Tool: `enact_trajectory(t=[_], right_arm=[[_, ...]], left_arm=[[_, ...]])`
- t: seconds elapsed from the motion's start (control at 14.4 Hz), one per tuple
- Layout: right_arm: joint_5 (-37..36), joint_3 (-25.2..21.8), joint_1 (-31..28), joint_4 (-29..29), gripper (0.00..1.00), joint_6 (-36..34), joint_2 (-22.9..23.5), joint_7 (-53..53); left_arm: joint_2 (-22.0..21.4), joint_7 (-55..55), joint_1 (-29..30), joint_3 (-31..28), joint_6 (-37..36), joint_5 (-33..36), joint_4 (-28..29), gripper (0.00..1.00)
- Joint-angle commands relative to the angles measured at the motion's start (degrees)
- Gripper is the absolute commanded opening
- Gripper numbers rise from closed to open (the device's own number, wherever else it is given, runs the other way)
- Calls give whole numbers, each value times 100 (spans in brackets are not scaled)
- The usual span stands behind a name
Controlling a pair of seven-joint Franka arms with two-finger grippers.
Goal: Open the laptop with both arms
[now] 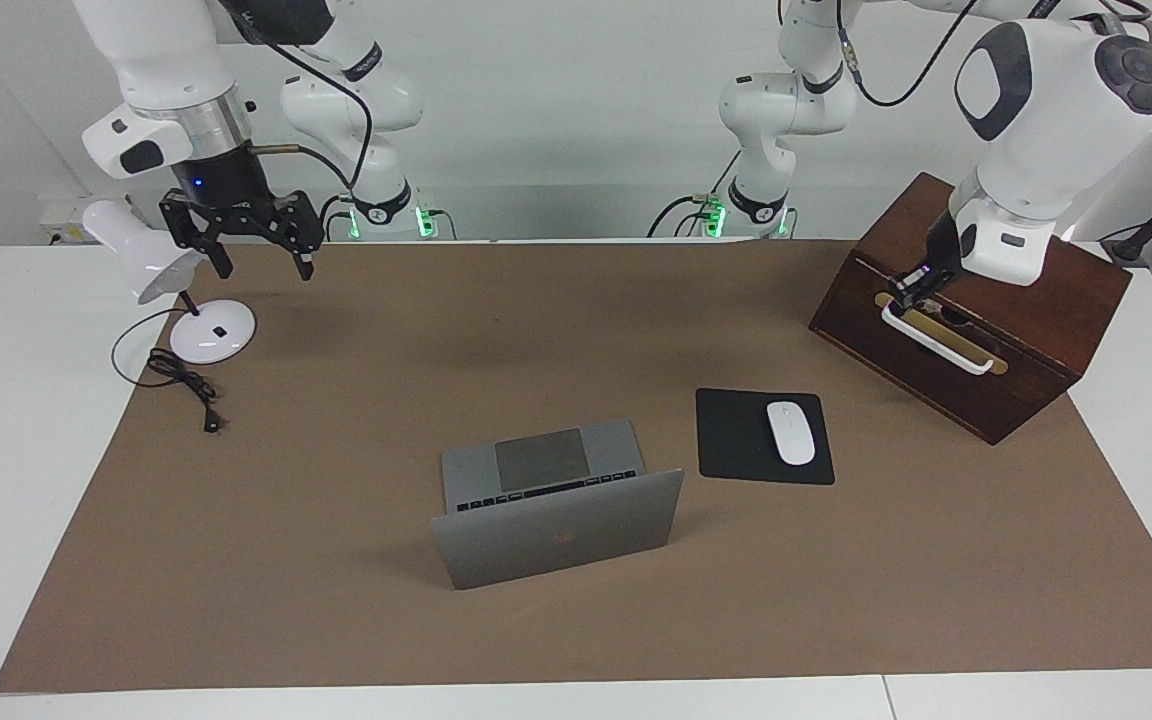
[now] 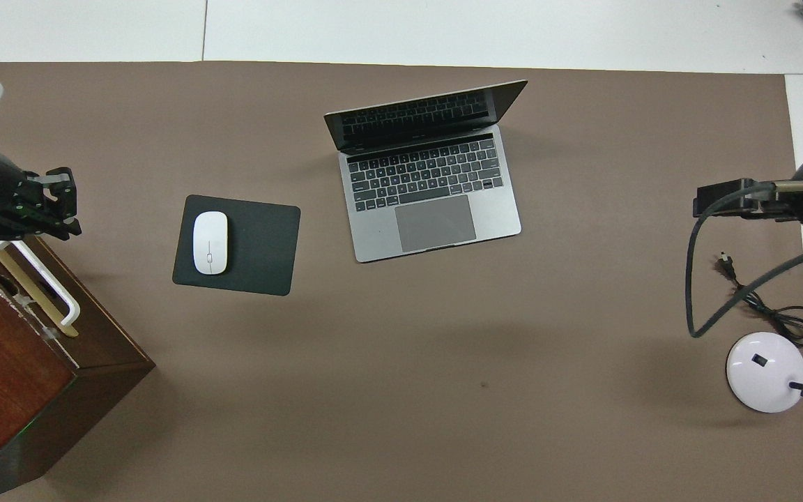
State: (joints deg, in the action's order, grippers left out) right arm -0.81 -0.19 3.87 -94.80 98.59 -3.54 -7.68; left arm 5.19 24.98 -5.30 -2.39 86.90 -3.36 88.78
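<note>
Mid-mat, the laptop point(image 1: 556, 505) sits open, lid upright, bare brown mat point(image 1: 336, 600) all round it; the mouse pad point(image 1: 762, 436) and mouse point(image 1: 790, 432) lie beside it toward my left arm's end. My left gripper point(image 1: 911, 290) hangs tipped over the wooden box point(image 1: 976, 310), at its white handle point(image 1: 936, 340); jaws, I cannot tell. My right gripper point(image 1: 256, 262) hovers by the lamp point(image 1: 151, 265), jaws apart.
</note>
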Motion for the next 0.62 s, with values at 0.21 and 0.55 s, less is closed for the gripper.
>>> enact_trajectory(t=[0.21, 0.55], right_arm=[[238, 186, -150, -66, 100, 301, -6, 47], [380, 186, -176, 313, 100, -497, 82, 117]], left_arm=[[-221, -99, 64, -86, 107, 90, 315, 100], [-510, -168, -41, -103, 336, 81, 597, 100]])
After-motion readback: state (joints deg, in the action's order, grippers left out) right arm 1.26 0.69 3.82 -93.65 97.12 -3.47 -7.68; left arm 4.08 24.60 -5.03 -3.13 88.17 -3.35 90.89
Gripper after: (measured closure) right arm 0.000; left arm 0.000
